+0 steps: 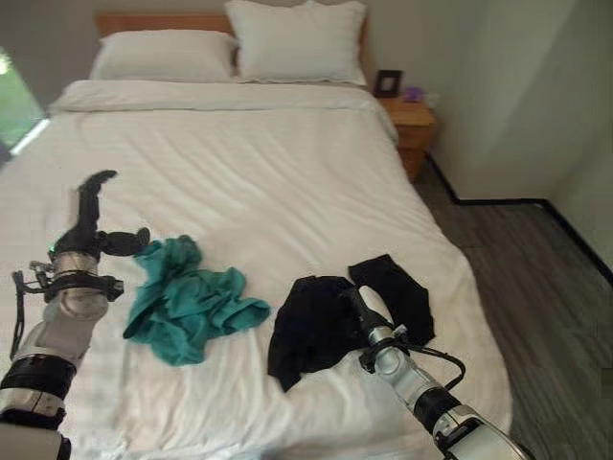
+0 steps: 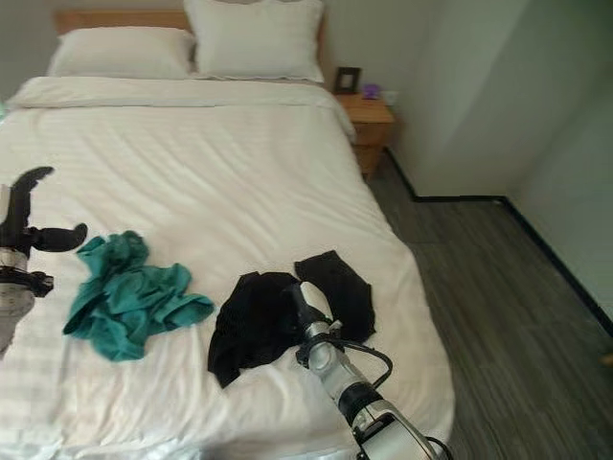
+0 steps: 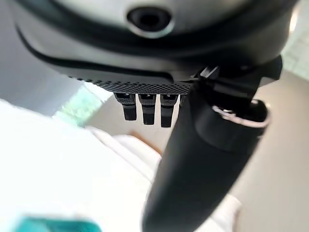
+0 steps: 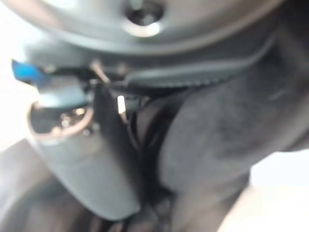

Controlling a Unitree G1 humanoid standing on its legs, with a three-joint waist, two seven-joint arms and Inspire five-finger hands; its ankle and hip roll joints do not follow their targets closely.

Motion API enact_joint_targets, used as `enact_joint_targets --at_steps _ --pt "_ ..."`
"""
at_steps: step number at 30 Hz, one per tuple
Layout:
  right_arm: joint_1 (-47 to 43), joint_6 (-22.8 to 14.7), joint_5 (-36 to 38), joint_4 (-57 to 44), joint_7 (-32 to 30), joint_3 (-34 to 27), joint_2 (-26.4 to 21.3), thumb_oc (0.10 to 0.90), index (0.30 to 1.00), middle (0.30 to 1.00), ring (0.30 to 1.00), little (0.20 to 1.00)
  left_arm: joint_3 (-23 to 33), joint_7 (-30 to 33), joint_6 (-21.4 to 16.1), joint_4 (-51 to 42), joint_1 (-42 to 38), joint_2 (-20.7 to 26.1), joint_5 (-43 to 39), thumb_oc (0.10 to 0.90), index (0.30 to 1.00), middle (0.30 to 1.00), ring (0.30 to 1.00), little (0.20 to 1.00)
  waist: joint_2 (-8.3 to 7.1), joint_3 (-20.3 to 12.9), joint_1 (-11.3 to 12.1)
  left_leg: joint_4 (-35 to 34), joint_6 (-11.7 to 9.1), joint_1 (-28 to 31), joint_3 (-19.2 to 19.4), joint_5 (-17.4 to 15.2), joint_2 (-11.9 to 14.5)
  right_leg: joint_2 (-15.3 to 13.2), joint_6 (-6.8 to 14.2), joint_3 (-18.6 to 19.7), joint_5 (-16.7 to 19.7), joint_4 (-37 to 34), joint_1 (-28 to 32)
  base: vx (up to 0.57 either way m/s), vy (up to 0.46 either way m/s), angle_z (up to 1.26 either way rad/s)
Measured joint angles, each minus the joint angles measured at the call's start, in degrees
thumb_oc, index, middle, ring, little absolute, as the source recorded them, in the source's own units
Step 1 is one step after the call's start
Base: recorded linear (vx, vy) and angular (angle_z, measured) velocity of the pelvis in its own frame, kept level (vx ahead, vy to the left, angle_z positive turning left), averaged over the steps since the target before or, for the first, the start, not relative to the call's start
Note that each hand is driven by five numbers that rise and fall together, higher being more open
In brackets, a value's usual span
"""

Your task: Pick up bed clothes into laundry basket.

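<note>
The right hand (image 1: pixel 367 309) lies on the black garment (image 1: pixel 311 331) near the foot of the bed (image 1: pixel 287 172), its fingers buried in the dark cloth, so whether they grip it cannot be told. The left hand (image 1: pixel 94 216) hangs above the sheet with fingers straight and thumb out, holding nothing, just beside the crumpled teal garment (image 1: pixel 187 302). The two garments lie near each other on the white cover. Two pillows (image 1: pixel 297 40) rest at the headboard, a wooden nightstand (image 1: pixel 412 125) beside them
</note>
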Motion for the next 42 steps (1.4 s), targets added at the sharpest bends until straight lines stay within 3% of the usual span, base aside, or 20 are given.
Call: enact_joint_targets --at_steps 3,4,7,10,15,19,21,23,27,30,34,39,42 --pt "-0.01 -0.27 -0.16 -1.42 0.91 -0.34 0.16 0.400 0.300 0.300 0.300 0.300 2.24 0.00 2.70 -2.66 1.55 -2.89 0.16 0.800 0.900 0.900 0.900 0.900 0.45 1.55 0.64 0.02 -0.19 0.95 0.10 -0.26 0.98 1.37 -0.21 0.68 -0.05 0.01 0.61 -0.01 0.015 -0.13" --pt "0.40 -0.28 -0.26 -1.98 0.94 -0.77 0.20 0.400 0.300 0.300 0.300 0.300 8.17 0.37 4.41 -10.15 7.03 -7.43 0.52 0.800 0.900 0.900 0.900 0.900 0.71 2.32 0.96 0.00 -0.54 1.73 0.14 -0.63 1.23 1.55 -0.31 0.93 -0.29 -0.02 1.31 0.01 -0.001 -0.14" --pt "0.38 -0.26 -0.83 -2.09 1.21 -1.70 0.19 0.400 0.300 0.300 0.300 0.300 10.90 0.08 5.01 -18.05 14.43 -12.00 1.16 0.800 0.900 0.900 0.900 0.900 0.52 3.24 1.80 -0.02 -0.43 2.68 0.40 -1.11 1.63 1.51 -0.15 1.41 -0.59 -0.37 1.99 0.02 0.002 -0.07" --pt "0.87 -0.20 -1.77 -2.02 2.17 -2.86 0.15 0.400 0.300 0.300 0.300 0.300 13.72 -0.36 4.94 -19.57 22.12 -13.39 0.60 0.800 0.900 0.900 0.900 0.900 0.46 3.74 2.46 -0.17 -0.52 3.71 0.56 -2.31 1.83 1.40 -0.11 1.66 -1.54 -0.38 2.85 0.04 0.027 -0.04" --pt "2.49 -0.17 -2.66 -2.24 2.64 -4.81 -0.72 0.400 0.300 0.300 0.300 0.300 19.84 -2.36 5.68 -17.25 27.90 -13.37 -2.88 0.800 0.900 0.900 0.900 0.900 0.54 3.71 4.07 -0.09 0.16 4.71 0.47 -2.68 1.38 0.93 0.05 1.70 -1.68 -0.38 3.79 0.02 0.036 0.03" --pt "2.82 0.01 -2.97 -1.99 3.28 -4.68 -0.72 0.400 0.300 0.300 0.300 0.300 19.29 -2.81 6.10 -8.94 26.92 -13.36 -2.86 0.800 0.900 0.900 0.900 0.900 1.09 3.03 3.69 -0.19 0.51 5.44 1.01 -2.80 0.82 0.47 0.24 2.26 -1.62 -0.38 4.19 0.01 0.029 -0.06" --pt "2.92 0.02 -3.13 -1.88 3.97 -4.47 -0.67 0.400 0.300 0.300 0.300 0.300 16.49 -2.57 6.74 0.83 23.74 -13.54 -2.48 0.800 0.900 0.900 0.900 0.900 1.06 2.19 3.22 -0.04 0.56 5.42 1.33 -2.71 0.87 0.83 0.19 2.55 -1.48 -0.37 3.99 0.00 0.011 -0.04" --pt "2.98 0.13 -3.16 -1.47 4.31 -2.99 -0.59 0.400 0.300 0.300 0.300 0.300 11.81 -2.16 6.11 16.80 17.09 -14.82 -1.44 0.800 0.900 0.900 0.900 0.900 1.68 0.76 2.23 -0.05 0.57 5.43 1.56 -2.69 0.78 0.70 0.09 2.77 -1.40 -0.37 4.02 0.00 0.002 -0.03" --pt "3.63 0.17 -3.70 -1.72 4.49 -1.77 -0.66 0.400 0.300 0.300 0.300 0.300 9.57 -1.06 7.13 19.67 13.66 -15.15 -1.14 0.800 0.900 0.900 0.900 0.900 2.00 -0.62 0.80 -0.06 0.57 5.29 2.16 -2.69 0.73 0.73 0.07 3.15 -1.35 -0.30 3.60 -0.03 -0.008 -0.06" --pt "4.51 0.17 -3.99 -3.88 4.33 -1.56 -1.21 0.400 0.300 0.300 0.300 0.300 8.43 0.10 8.08 18.13 13.70 -15.17 -1.16 0.800 0.900 0.900 0.900 0.900 1.84 -0.63 0.78 -0.18 0.47 4.25 2.65 -2.76 0.85 0.85 0.31 3.51 -1.48 -0.33 2.30 -0.03 -0.050 -0.06" --pt "4.95 0.11 -4.01 -5.28 3.93 -1.70 -1.29 0.400 0.300 0.300 0.300 0.300 9.13 2.41 9.88 7.74 17.27 -14.98 -2.46 0.800 0.900 0.900 0.900 0.900 0.33 -0.37 0.84 -0.05 0.27 2.97 2.80 -2.46 1.00 0.94 0.31 3.68 -1.11 -0.36 0.98 -0.02 -0.057 -0.01" --pt "5.66 0.11 -4.01 -6.31 4.35 -1.83 -1.01 0.400 0.300 0.300 0.300 0.300 10.49 2.34 9.50 -2.49 18.85 -15.58 -2.98 0.800 0.900 0.900 0.900 0.900 -1.77 0.38 0.86 -0.05 0.30 3.20 3.06 -2.47 0.99 0.60 0.51 3.80 -1.25 -0.37 1.10 0.01 -0.011 -0.02" --pt "5.68 0.12 -4.02 -6.54 5.04 -1.83 -0.86 0.400 0.300 0.300 0.300 0.300 10.30 0.95 8.73 -3.77 18.75 -16.22 -3.27 0.800 0.900 0.900 0.900 0.900 -1.87 0.45 0.38 -0.05 0.40 3.58 3.31 -2.54 0.87 0.54 0.37 4.05 -1.15 -0.37 1.35 0.02 0.002 -0.05"
